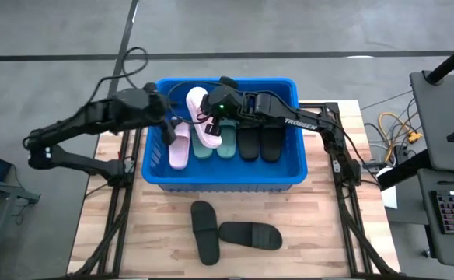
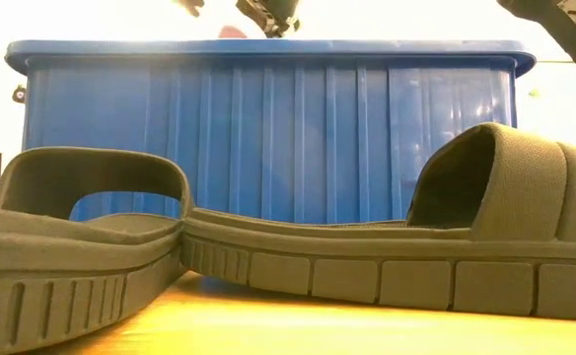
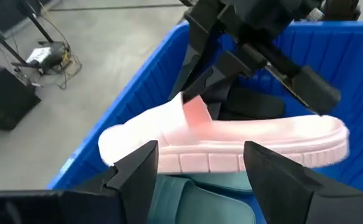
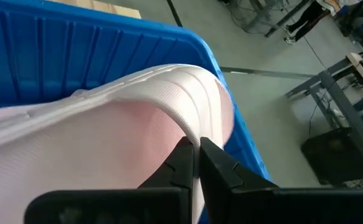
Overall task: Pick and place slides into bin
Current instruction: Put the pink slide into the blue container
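Over the bin (image 1: pixel 289 167) the right gripper (image 4: pixel 197 163) pinches the strap of a pale pink slide (image 1: pixel 200 117) above the others, the left gripper (image 3: pixel 200 171) spread wide beside it, so a handover to the left gripper looks next, with two black slides (image 1: pixel 235 233) waiting on the table (image 1: pixel 320 249).

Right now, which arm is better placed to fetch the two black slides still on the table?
Left, probably: its pincer stands open and empty over the bin, while the right pincer is shut on the pink slide. Black slides lie midway.
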Available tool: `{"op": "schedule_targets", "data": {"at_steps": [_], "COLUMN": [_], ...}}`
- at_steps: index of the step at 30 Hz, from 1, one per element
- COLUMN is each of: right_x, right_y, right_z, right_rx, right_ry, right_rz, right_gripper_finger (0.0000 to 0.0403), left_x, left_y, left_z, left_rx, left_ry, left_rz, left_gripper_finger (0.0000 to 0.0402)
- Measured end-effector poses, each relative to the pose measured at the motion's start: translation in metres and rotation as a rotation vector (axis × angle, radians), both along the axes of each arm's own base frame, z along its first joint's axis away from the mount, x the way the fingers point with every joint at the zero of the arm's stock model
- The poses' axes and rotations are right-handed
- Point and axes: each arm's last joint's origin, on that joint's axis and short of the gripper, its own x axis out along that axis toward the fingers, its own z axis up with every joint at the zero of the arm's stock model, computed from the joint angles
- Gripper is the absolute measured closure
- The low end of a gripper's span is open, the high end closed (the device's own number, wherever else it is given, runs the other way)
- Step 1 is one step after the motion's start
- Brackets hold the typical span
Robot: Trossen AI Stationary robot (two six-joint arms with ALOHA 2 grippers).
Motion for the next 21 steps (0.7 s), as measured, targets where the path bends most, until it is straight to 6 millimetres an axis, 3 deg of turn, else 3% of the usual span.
{"op": "schedule_targets", "data": {"at_steps": [13, 21], "right_x": [-0.002, -0.006], "right_y": [-0.001, 0.000], "right_z": [-0.002, 0.004], "right_rx": [-0.041, -0.023], "right_ry": [0.049, 0.021], "right_rz": [-0.029, -0.045], "right_gripper_finger": [0.0394, 0.0394], "left_x": [0.045, 0.052], "left_y": [0.010, 0.015], "left_z": [-0.004, -0.009], "left_rx": [-0.002, 0.093], "left_ry": [0.086, 0.159], "left_rz": [-0.010, 0.066], "left_gripper_finger": [0.0180, 0.0180]}}
